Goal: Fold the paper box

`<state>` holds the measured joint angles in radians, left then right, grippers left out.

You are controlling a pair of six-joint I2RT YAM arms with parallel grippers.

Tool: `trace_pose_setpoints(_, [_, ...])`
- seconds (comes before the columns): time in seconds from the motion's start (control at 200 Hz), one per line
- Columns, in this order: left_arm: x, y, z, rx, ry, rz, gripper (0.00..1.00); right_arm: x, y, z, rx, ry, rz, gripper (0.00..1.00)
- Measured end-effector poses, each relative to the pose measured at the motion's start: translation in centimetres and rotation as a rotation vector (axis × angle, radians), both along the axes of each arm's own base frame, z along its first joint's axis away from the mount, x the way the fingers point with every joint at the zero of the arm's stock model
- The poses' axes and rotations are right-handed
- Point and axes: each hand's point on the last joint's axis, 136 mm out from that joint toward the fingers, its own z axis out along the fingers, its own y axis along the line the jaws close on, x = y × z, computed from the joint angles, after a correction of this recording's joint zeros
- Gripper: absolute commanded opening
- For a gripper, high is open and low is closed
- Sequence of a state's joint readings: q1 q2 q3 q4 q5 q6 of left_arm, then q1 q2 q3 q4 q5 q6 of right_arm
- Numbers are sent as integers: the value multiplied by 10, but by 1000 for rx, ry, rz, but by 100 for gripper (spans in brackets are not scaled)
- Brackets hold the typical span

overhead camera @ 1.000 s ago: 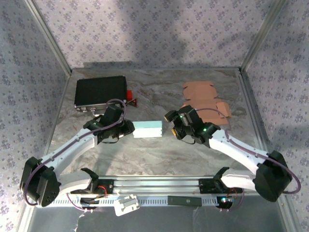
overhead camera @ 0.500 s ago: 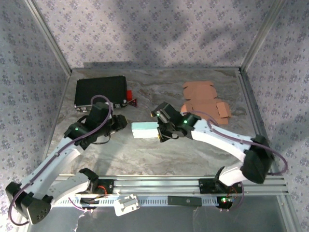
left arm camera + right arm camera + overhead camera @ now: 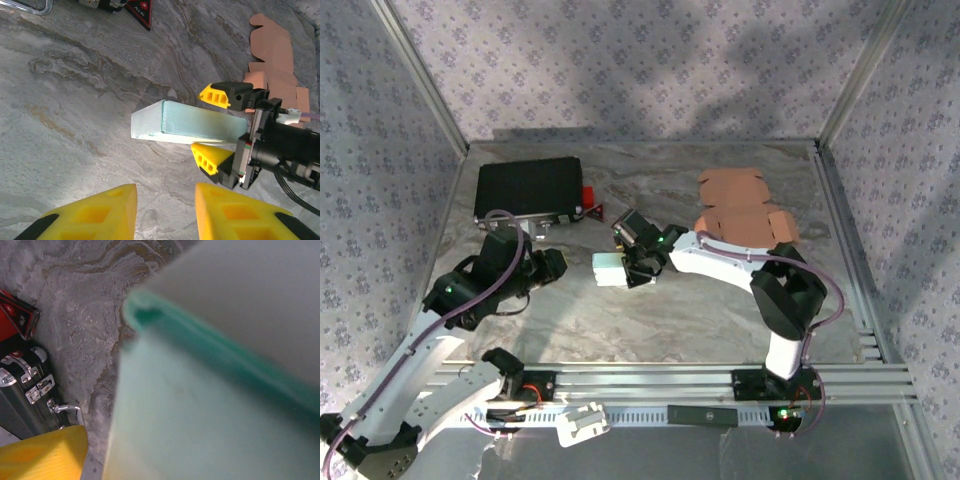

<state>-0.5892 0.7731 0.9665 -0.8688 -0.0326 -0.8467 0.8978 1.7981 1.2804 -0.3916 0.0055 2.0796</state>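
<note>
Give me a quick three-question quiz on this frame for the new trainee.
1. True or false: the left pincer has the teal box between its fingers.
2. Where is the right pincer? A) astride one end of the box B) on the brown cardboard sheets C) above the red triangle
3. What sits in the far left corner of the table?

Key: 1 false, its fingers are apart from the box with nothing between them. 2 A. 3 the black case.
</note>
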Motion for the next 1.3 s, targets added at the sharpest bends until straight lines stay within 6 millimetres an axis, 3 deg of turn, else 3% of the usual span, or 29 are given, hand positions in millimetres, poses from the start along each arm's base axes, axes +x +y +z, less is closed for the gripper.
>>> trace_pose_setpoints(0.22, [-2,3,0,17,2,-3,35,2,3,-1,22,-83,76,52])
trace_pose_setpoints(0.355, [-2,3,-1,20,4,-4,34,-7,4,-1,52,-219,178,51])
trace_pose_setpoints(0.475, [-2,3,-1,22,3,-6,34,-20,11,-20,88,-329,262,52])
trace_pose_setpoints(0.525, [-2,3,-1,22,3,-6,34,-23,20,-20,125,-371,288,56])
trace_pose_setpoints(0.665, [-1,2,-2,24,8,-7,34,-33,41,-29,186,-408,362,81])
trace_pose_setpoints(0.77, [0,1,-4,29,15,-8,34,-39,37,-33,162,-407,396,96])
trace_pose_setpoints(0.88, [0,0,-5,29,20,-11,34,-44,18,-20,34,-411,456,95])
trace_pose_setpoints(0.969, [0,-3,-9,17,21,-23,34,-39,5,11,-54,-465,489,88])
trace_pose_setpoints(1.084, [-4,-9,-31,8,49,-53,34,-19,-17,42,-170,-561,554,84])
trace_pose_setpoints(1.169, [-10,-14,-46,12,73,-81,34,7,-35,45,-263,-596,612,80])
trace_pose_setpoints(1.299, [-16,-17,-51,-4,75,-104,34,37,-47,28,-388,-594,808,77])
